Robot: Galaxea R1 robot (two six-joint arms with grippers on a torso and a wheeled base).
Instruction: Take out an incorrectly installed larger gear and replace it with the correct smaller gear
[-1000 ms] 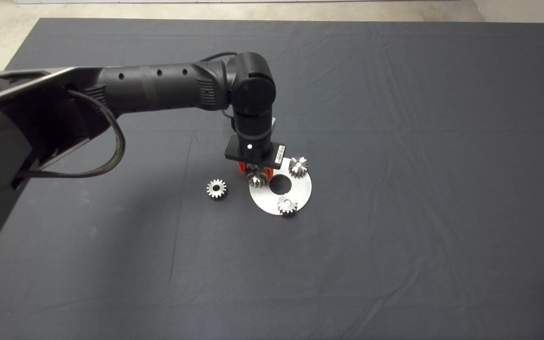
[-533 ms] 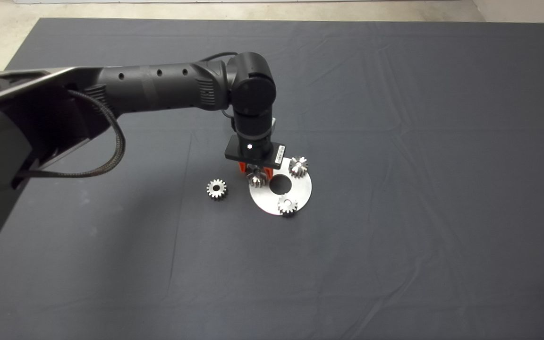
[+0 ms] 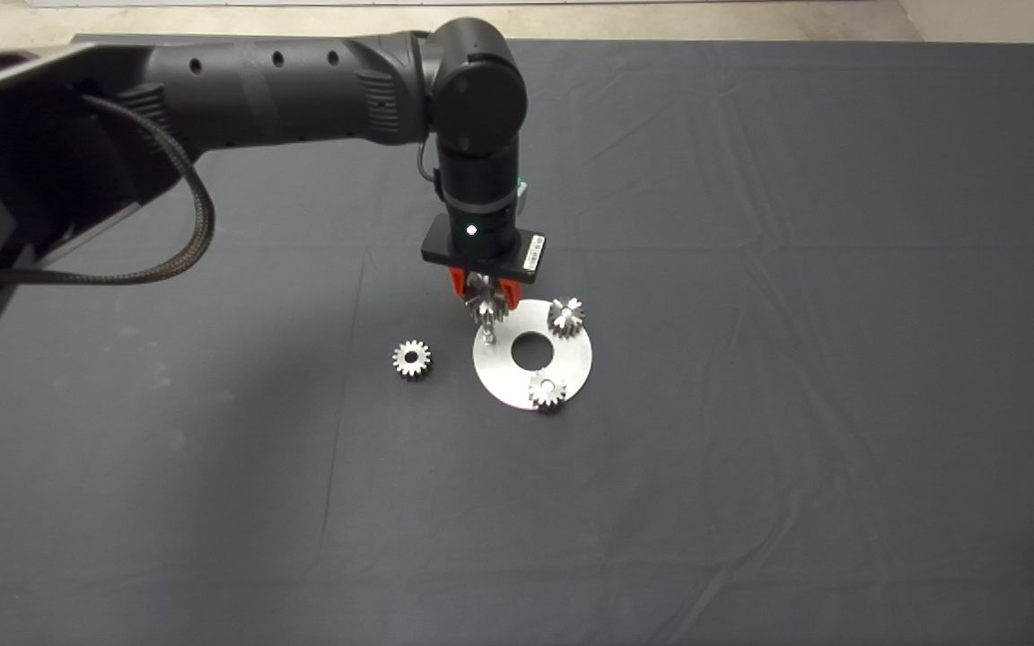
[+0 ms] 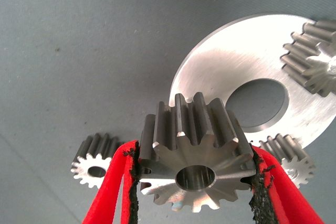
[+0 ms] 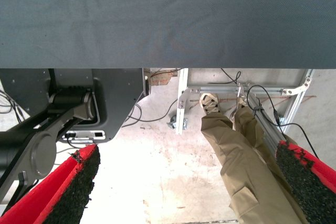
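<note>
At the centre of the head view, the larger gear [image 3: 485,303] is gripped between the two red fingers of the left pincer [image 3: 484,289] and is held raised above the left edge of a round metal plate [image 3: 562,366]. A bare peg [image 3: 486,336] is seen standing on the plate just below the held gear. In the left wrist view the gear [image 4: 195,160] is clamped by its toothed sides between the black pads. Two small gears [image 3: 566,316] [image 3: 547,391] are seated on the plate, at its upper right and lower edges. The smaller gear [image 3: 411,359] is lying flat on the dark tabletop [image 3: 750,269], left of the plate and apart from it. The right pincer [image 5: 189,187] is parked off the mat with its fingers spread wide and nothing between them; a person's legs [image 5: 247,156] are seen beyond. The heavy gear is judged likely to slip, since only tooth tips are pinched; if dropped, the plate or the seated gears could be knocked.
</note>
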